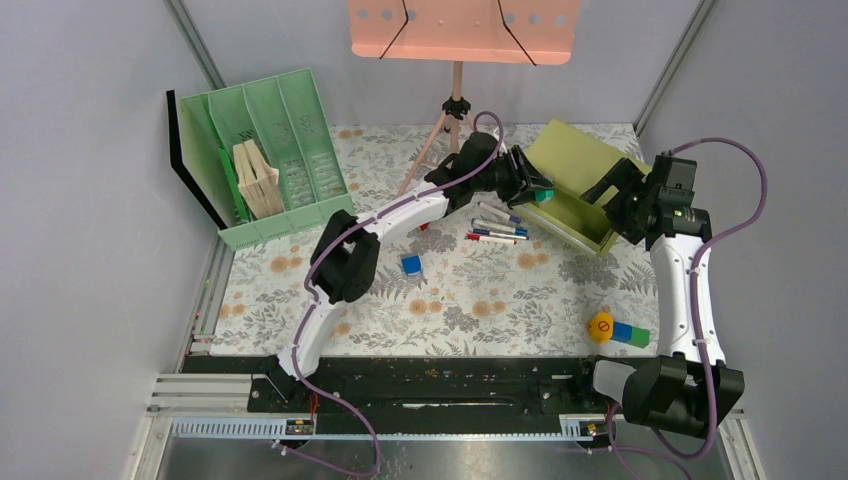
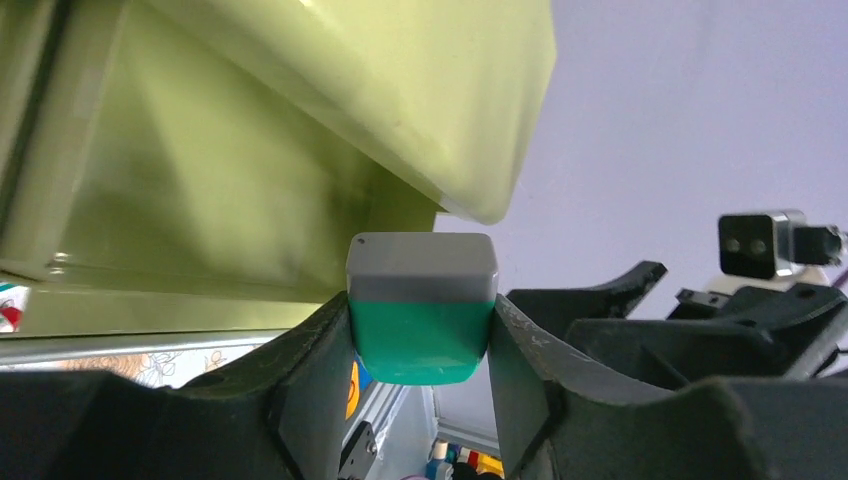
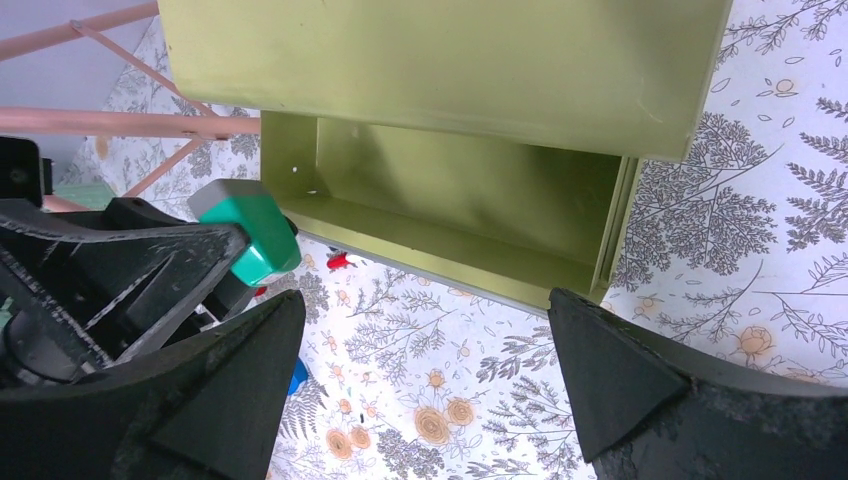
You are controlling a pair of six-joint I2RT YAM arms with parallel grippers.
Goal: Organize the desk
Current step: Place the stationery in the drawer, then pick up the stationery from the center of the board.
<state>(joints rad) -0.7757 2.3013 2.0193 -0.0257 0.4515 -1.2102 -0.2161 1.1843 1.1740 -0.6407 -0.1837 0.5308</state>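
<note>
The desk (image 1: 480, 300) is a floral-print tabletop. An olive-green box (image 1: 575, 185) stands open at the back right, its lid (image 3: 450, 60) raised over the hollow inside (image 3: 450, 200). My left gripper (image 1: 535, 190) is shut on a green block with a grey cap (image 2: 422, 310), held in the air just left of the box's open side. The same block (image 3: 245, 225) shows at the left of the right wrist view. My right gripper (image 1: 612, 185) hovers open above the box's right end, nothing between its fingers.
Several pens (image 1: 497, 230) lie left of the box, and a small blue block (image 1: 411, 264) lies nearer the middle. A yellow, blue and green toy (image 1: 615, 330) sits at the front right. A green file rack (image 1: 270, 160) holding books stands back left, beside a pink music stand (image 1: 460, 25).
</note>
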